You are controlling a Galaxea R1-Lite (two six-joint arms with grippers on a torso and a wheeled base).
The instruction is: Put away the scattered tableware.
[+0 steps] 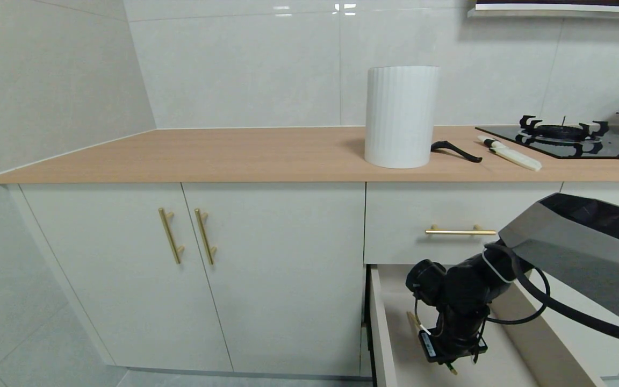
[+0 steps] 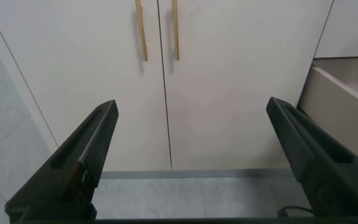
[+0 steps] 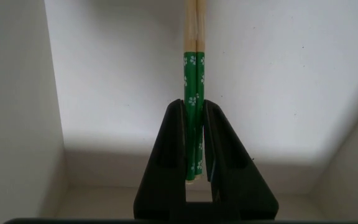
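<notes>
Holding a pair of green-ended chopsticks (image 3: 195, 81), the right claw (image 3: 195, 109) is clamped on them over the open drawer (image 1: 382, 322), so this step looks nearly done. A black-handled tool (image 1: 457, 150) and a white tool (image 1: 513, 157) wait on the bench (image 1: 234, 153). The left claw (image 2: 191, 106) gapes apart, with nothing in it. No words can be read

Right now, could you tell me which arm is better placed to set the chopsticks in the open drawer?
Right. The right gripper is shut on the chopsticks over the open drawer; the left gripper is open, facing the cabinet doors.
</notes>
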